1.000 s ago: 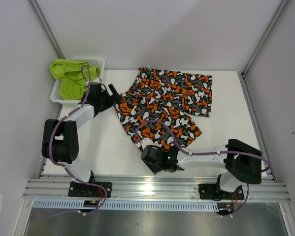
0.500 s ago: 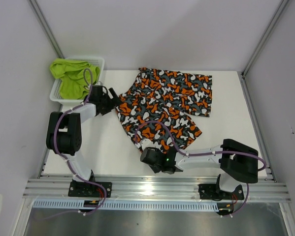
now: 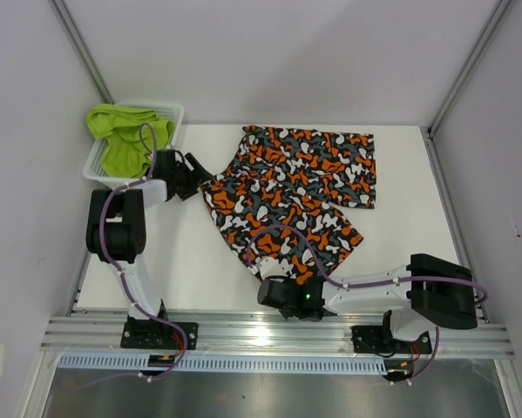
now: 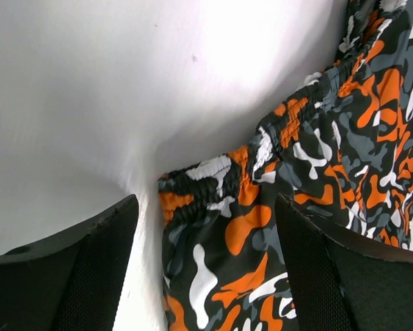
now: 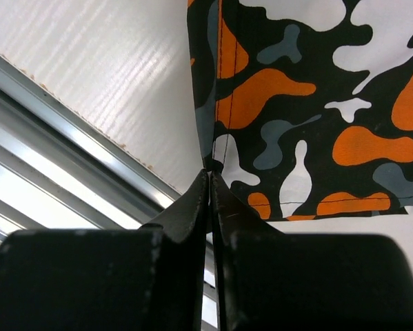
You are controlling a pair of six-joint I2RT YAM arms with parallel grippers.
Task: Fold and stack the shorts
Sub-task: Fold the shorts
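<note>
The camouflage shorts [image 3: 295, 187] lie spread on the white table. My right gripper [image 3: 269, 280] is shut on the near leg's hem corner; the right wrist view shows its fingertips [image 5: 211, 181] pinching the cloth [image 5: 296, 89] near the front rail. My left gripper [image 3: 195, 171] is open at the shorts' left waistband corner. In the left wrist view the elastic waistband corner [image 4: 206, 186] lies between its two fingers [image 4: 96, 262]. The lime green shorts [image 3: 125, 135] lie bunched in the white basket [image 3: 172, 111] at the back left.
The aluminium front rail [image 3: 278, 335] runs along the table's near edge, close to my right gripper. Grey enclosure walls stand on both sides. The basket sits at the table's back left corner, just beyond my left gripper.
My right gripper has pulled the near leg corner toward the front edge and slightly right. My left gripper has moved down at the waistband. The shorts lie flatter.
</note>
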